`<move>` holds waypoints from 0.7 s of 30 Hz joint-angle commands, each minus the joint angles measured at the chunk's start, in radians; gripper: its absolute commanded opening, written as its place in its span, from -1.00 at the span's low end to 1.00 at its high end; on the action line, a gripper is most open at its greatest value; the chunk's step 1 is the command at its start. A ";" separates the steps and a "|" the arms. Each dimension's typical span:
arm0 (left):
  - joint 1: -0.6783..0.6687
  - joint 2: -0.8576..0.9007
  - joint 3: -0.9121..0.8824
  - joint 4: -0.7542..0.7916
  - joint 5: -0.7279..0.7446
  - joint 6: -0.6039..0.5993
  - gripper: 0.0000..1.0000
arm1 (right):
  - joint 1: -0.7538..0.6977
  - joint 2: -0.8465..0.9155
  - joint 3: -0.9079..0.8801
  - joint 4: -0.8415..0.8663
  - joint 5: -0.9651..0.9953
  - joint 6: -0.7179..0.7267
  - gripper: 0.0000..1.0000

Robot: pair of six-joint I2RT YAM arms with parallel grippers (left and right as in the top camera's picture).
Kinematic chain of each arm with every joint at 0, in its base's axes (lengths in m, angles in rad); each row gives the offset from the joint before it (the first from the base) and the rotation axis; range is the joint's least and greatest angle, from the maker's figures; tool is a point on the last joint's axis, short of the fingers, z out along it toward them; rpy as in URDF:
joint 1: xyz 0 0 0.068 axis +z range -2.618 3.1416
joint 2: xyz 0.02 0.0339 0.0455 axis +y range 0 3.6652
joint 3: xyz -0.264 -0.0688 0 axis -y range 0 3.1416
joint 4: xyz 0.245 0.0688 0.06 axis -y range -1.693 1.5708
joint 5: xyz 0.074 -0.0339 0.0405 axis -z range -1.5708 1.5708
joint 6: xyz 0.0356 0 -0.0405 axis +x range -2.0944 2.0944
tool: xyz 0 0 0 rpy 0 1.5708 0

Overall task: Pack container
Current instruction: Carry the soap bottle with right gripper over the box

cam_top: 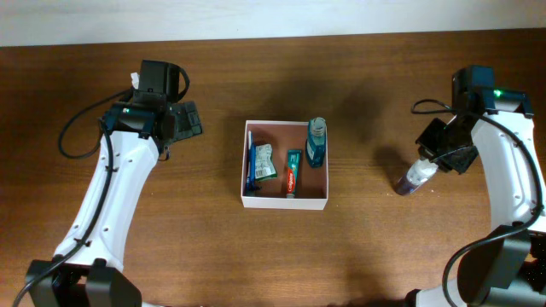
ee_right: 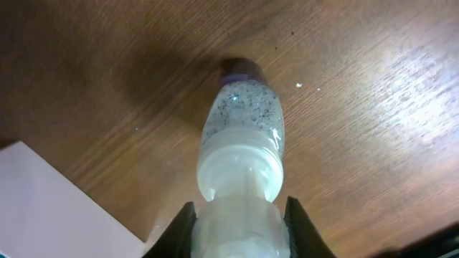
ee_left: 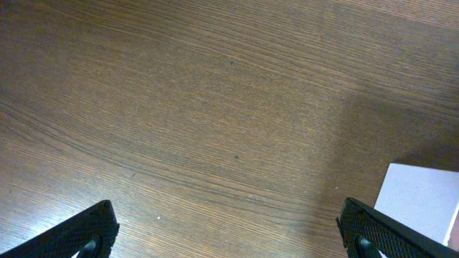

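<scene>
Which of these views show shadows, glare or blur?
Overhead: even light, soft shadows on the table right of the container. Left wrist: a broad shadow darkens the table at right. Right wrist: the near end of the bottle looks blurred; glare streaks the table at right.

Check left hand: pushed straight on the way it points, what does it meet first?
Probably the bare table. Between the open fingers of the left hand only wood shows; the container, a white corner, lies off to the right of that line. Depth unclear.
</scene>
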 commanded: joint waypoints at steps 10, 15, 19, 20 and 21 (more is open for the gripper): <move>0.002 -0.005 0.008 -0.001 -0.014 0.005 0.99 | 0.047 -0.240 0.063 -0.025 -0.026 -0.173 -0.64; 0.002 -0.005 0.008 -0.002 -0.014 0.005 0.99 | 0.132 -0.340 0.063 -0.059 -0.035 -0.174 -0.64; 0.002 -0.005 0.008 -0.001 -0.014 0.005 0.99 | 0.225 -0.390 0.076 -0.063 -0.037 -0.173 -0.65; 0.002 -0.005 0.008 -0.001 -0.014 0.005 0.99 | 0.254 -0.395 0.089 -0.070 -0.037 -0.173 -0.64; 0.002 -0.005 0.008 -0.001 -0.014 0.005 0.99 | 0.290 -0.397 0.112 -0.083 -0.037 -0.173 -0.65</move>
